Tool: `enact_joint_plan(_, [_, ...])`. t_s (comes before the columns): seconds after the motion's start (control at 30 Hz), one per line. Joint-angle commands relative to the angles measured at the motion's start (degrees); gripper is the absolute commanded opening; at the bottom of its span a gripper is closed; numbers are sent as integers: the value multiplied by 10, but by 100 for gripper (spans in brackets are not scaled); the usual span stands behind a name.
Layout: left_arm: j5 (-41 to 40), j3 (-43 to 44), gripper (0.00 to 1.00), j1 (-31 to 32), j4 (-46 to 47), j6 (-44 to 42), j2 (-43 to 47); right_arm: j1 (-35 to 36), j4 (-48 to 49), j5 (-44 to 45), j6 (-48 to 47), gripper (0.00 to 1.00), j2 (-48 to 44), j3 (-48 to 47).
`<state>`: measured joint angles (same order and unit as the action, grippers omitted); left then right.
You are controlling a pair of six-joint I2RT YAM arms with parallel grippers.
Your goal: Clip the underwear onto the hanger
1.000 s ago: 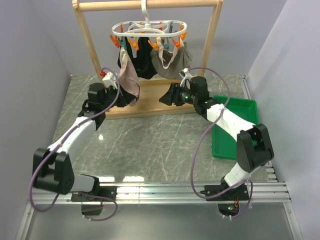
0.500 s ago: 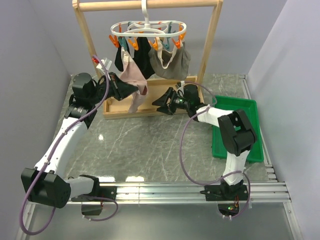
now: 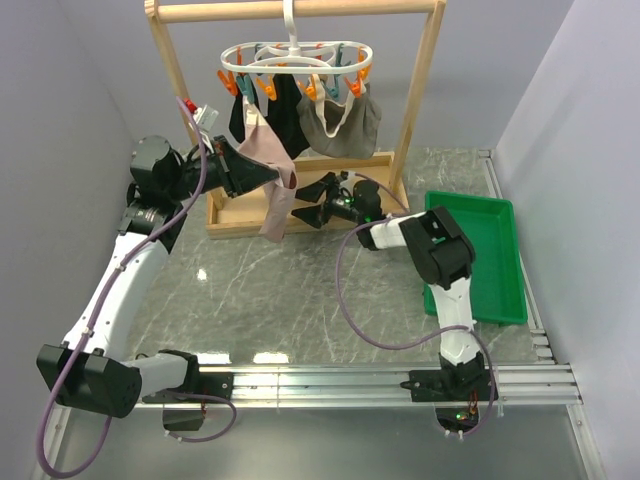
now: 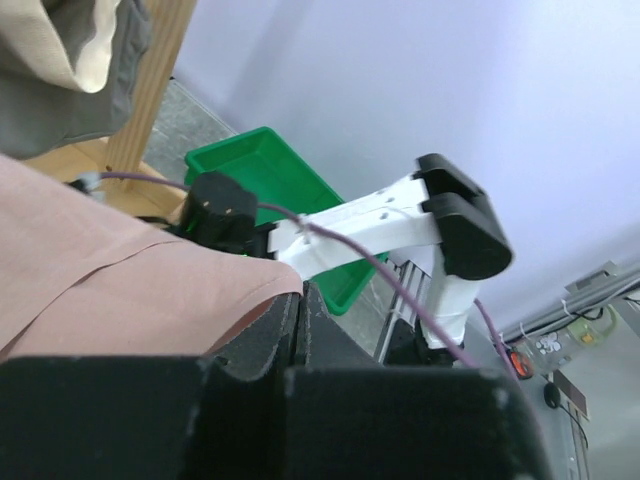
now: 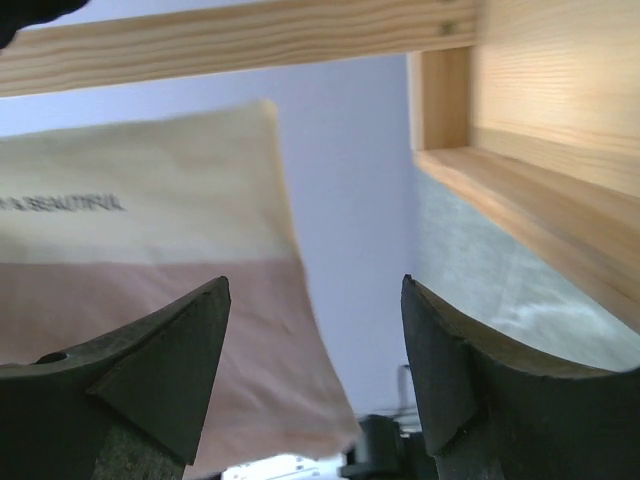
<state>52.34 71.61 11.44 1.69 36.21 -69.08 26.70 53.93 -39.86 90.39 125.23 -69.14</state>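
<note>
— Pale lilac walls all round, grey marbled worktop [image 3: 300,290] below. Where to find the underwear [image 3: 268,152]?
— Up off the worktop, just under the left end of the hanger [image 3: 297,60], in front of the wooden rack [image 3: 420,90]. Hanging lengthwise, with a loose tail drooping toward the rack's base.
— Clipped on yet?
— Cannot tell. Reaches up near the orange pegs, but too small to make out a bite.
— Held by what?
— By the left gripper [image 3: 238,170], clamped tight on a fold of the pink fabric. Same pinch from the left wrist, cloth spilling over the closed jaws.
— And the right gripper [image 3: 308,200]?
— Spread wide, grasping nothing, low by the rack's base and just right of the drooping tail. From its own wrist, looks up past the parted jaws at the cream waistband with printed lettering.
— Anything else on the hanger?
— Black garment [image 3: 285,115] beside the pink one, grey-taupe garment [image 3: 345,125] further right.
— Further out?
— Green tray [image 3: 490,260] at the worktop's right edge, apart from the rack.
</note>
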Motion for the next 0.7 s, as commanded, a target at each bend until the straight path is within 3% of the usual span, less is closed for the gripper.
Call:
enact_joint_plan(0.0, [38, 30, 0, -2, 2, 13, 11, 26, 144, 8, 95, 76, 32, -55])
enact_joint_plan(0.37, [59, 47, 0, -2, -15, 2, 15, 92, 212, 43, 246, 78, 126, -127])
enact_joint_plan(0.5, [68, 50, 0, -2, -42, -7, 15, 100, 265, 74, 324, 79, 147, -150])
enact_joint_plan(0.67, [79, 51, 0, -1, -67, -17, 15, 93, 268, 103, 349, 76, 163, -179])
